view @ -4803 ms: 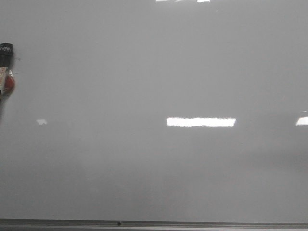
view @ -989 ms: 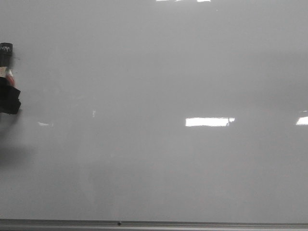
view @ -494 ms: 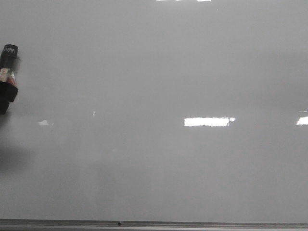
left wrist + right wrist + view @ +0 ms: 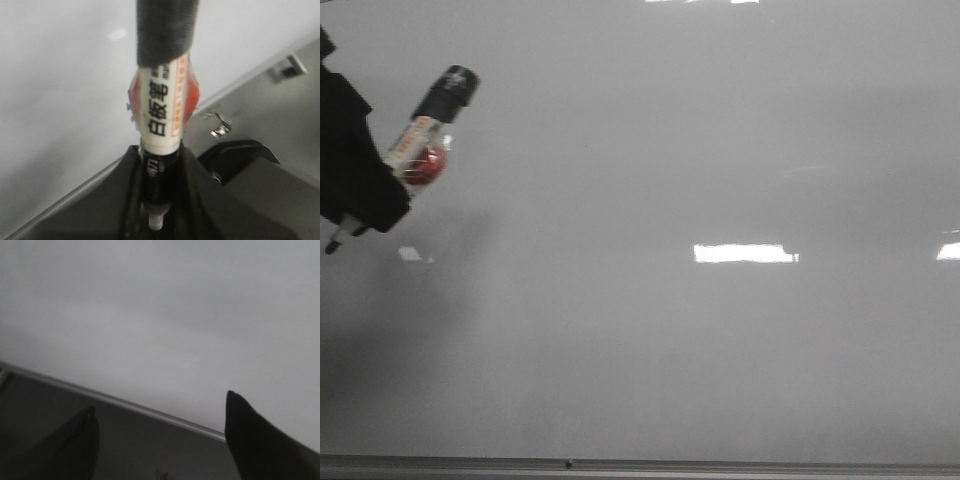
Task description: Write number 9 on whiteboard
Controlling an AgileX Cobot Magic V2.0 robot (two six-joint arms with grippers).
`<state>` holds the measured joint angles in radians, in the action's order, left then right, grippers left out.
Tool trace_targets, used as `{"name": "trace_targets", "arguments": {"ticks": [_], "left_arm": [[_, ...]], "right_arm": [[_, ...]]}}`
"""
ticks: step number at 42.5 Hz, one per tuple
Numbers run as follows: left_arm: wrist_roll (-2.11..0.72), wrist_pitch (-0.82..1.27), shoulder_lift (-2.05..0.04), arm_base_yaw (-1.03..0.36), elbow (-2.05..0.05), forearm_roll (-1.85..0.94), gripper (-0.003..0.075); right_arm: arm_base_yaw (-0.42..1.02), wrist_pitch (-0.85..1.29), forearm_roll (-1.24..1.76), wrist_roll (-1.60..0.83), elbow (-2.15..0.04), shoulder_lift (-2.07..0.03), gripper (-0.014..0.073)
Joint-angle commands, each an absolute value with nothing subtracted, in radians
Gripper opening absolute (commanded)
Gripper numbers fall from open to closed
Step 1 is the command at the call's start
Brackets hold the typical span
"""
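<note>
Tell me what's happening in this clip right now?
The left gripper is shut on a marker, holding it tilted in front of the whiteboard near its left side. The marker's black cap is on the upper end, and a small pale tip shows at the lower end. No stroke is visible on the board, so the 9 isn't started. The right gripper is open and empty by the board's bottom edge.
</note>
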<state>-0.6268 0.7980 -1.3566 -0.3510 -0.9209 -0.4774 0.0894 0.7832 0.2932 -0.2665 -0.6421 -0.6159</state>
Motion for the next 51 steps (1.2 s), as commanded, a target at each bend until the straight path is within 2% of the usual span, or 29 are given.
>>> {"name": "trace_targets", "arguments": {"ticks": [1,7,17,32,41,45,51], "left_arm": [[-0.887,0.890,-1.325,-0.401,-0.959,-0.668,-0.0018],[-1.073,1.073,-1.325,-0.440,-0.959,-0.823,-0.0019],[-1.131,1.238,-1.325,-0.442,-0.959,-0.891,-0.0019],[-1.150,1.241,-1.325,-0.442,-0.961,-0.914,-0.0018],[-1.150,1.236,-1.325,-0.442,-0.961,-0.916,-0.0019],[-1.151,1.225,-1.325,-0.442,-0.961,-0.916,-0.0018],[-1.174,1.221,-1.325,-0.442,-0.961,-0.932,-0.0018]], "right_arm": [[0.141,0.826,0.453,-0.441,-0.750,-0.723,0.0549],[0.201,0.987,0.641,-0.625,-0.858,-0.869,0.0549],[0.242,1.127,1.009,-0.884,-1.004,-1.090,0.0549],[0.405,1.261,1.086,-0.904,-1.235,-1.400,0.0549],[0.457,1.290,1.082,-0.897,-1.260,-1.508,0.0545],[0.457,1.302,1.078,-0.877,-1.260,-1.533,0.0510],[0.457,1.305,1.079,-0.877,-1.260,-1.556,0.0386]]}}
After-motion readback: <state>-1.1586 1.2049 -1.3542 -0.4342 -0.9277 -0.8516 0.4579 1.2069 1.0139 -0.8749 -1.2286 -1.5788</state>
